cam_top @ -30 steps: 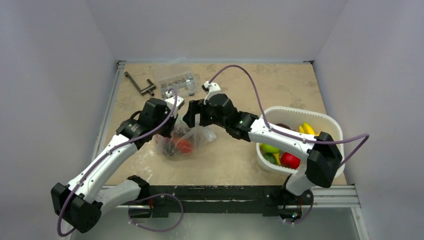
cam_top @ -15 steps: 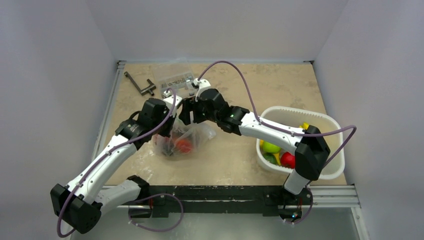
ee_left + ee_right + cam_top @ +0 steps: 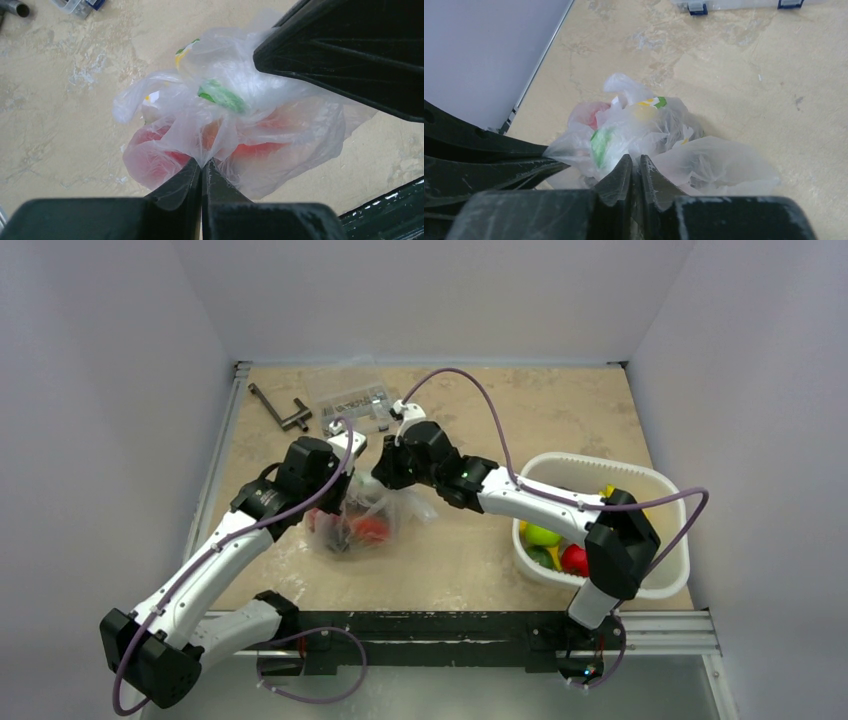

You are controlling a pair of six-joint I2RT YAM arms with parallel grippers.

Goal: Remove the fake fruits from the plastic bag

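Left of centre, the plastic bag is seen, the fake fruits showing red inside. Its top is met by the left gripper and right gripper. A white basket is placed at right.

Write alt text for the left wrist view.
The left end effector, shut, pinches a fold of the clear printed plastic bag over a beige table. Red fake fruits show through the film. The right end effector, black, meets the bag at upper right.
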